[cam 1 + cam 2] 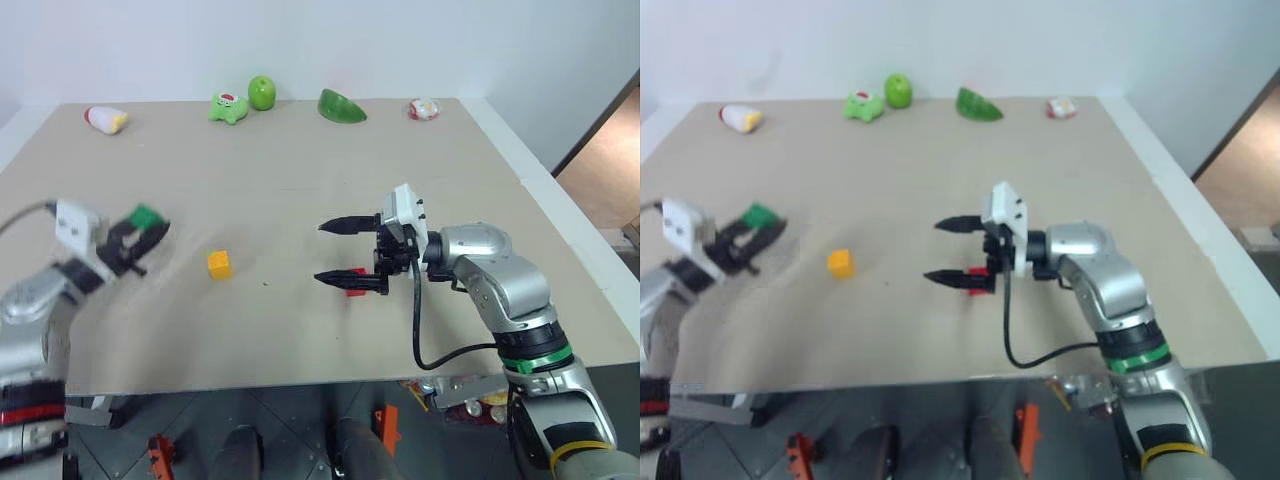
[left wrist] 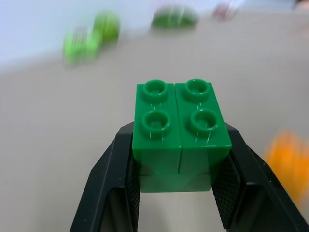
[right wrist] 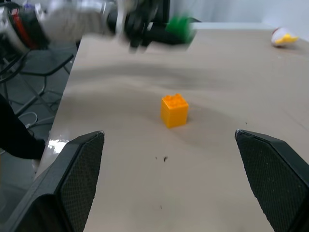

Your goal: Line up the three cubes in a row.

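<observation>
Your left gripper (image 2: 176, 193) grips the green cube (image 2: 179, 128); set it mid-table between the yellow and red cubes (right gripper (image 1: 335, 252) hangs spread, empty).

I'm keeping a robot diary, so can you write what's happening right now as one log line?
left gripper: shut on green cube, above table | right gripper: open, empty, near red cube | yellow cube: on table

Beige table (image 1: 300, 200) has the yellow cube (image 1: 220, 264) and red cube (image 1: 355, 281) mid-table, plus green toys (image 1: 243, 101) and white-and-red toys (image 1: 106, 119) along the far edge.
</observation>
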### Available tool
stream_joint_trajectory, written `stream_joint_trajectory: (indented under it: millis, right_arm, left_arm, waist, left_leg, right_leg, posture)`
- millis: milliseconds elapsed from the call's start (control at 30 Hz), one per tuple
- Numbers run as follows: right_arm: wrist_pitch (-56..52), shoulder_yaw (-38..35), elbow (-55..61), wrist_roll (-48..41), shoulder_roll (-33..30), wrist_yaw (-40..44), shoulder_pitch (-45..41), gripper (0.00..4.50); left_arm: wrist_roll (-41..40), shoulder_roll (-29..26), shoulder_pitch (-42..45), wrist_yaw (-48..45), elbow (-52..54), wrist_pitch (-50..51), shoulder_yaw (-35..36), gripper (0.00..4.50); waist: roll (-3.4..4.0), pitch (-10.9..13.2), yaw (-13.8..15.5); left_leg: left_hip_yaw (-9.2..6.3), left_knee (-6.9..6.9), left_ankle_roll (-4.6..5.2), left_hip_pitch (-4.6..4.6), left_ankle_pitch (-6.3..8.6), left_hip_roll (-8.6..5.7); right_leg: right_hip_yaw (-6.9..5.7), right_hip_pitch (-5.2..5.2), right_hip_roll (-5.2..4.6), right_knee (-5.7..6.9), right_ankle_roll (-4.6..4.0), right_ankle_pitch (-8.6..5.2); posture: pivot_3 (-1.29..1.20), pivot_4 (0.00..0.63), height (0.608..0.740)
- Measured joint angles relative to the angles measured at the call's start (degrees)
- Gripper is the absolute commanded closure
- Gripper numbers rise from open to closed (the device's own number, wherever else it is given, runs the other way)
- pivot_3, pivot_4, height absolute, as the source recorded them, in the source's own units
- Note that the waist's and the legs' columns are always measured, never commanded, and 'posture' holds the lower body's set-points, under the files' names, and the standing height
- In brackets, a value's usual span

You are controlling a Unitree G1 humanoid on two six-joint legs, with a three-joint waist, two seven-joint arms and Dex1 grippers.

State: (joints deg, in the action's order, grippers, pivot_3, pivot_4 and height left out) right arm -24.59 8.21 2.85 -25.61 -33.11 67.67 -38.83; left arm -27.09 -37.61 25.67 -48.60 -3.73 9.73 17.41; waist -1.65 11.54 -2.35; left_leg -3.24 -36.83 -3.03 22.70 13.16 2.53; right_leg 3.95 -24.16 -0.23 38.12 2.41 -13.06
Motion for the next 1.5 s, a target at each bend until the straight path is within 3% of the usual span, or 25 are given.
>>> stream_joint_trajectory:
  millis: [267,500,867,1233,1500]
  right_arm:
    - [0.64,-4.81,-6.15,0.11,-4.26,0.87,-0.06,0.0]
    - [-0.68,-7.69,-2.29,-0.25,-6.1,-1.87,6.1,0.0]
    - [-3.51,-9.31,3.84,-1.74,-6.81,-5.22,10.01,0.0]
    - [-3.53,-9.36,4.71,-1.84,-6.55,-7.09,10.75,0.0]
    - [-4.0,-9.37,6.02,-2.86,-8.85,-5.06,14.57,0.0]
  left_arm:
    - [-2.11,3.15,6.26,-6.69,6.41,8.62,-14.76,3.14]
    - [6.4,10.13,7.46,-10.27,1.01,6.23,-28.6,3.14]
    - [14.09,11.31,14.03,-16.98,-13.55,-2.37,-31.21,3.14]
    - [11.4,12.9,14.49,-18.98,-7.73,6.55,-31.1,3.14]
    - [12.62,11.35,9.3,-18.05,-7.32,6.11,-31.06,3.14]
  waist:
    - [0.05,0.02,-0.51]
    - [0.05,0.03,-0.43]
    - [0.06,0.03,-0.41]
    - [0.06,0.03,-0.42]
    - [0.06,0.03,-0.39]
  left_leg:
    - [0.02,0.16,0.04,-0.04,0.02,0.05]
    - [0.05,0.09,0.04,-0.01,0.02,0.03]
    - [0.05,0.07,0.29,-0.03,-0.15,0.0]
    - [0.03,0.08,0.3,-0.02,-0.14,0.0]
    - [0.03,0.08,0.31,-0.01,-0.15,0.0]
  right_leg:
    - [0.09,-0.08,0.13,0.02,-0.07,0.0]
    - [0.14,-0.1,0.13,0.02,-0.05,-0.02]
    - [0.19,-0.07,0.17,0.04,-0.05,0.1]
    - [0.18,-0.07,0.17,0.04,-0.01,0.08]
    - [0.19,-0.07,0.17,0.04,0.0,0.07]
  posture:
    - [0.0,0.15,0.733]
    - [0.0,0.15,0.733]
    - [0.0,0.15,0.733]
    - [0.0,0.15,0.733]
    - [0.0,0.15,0.733]
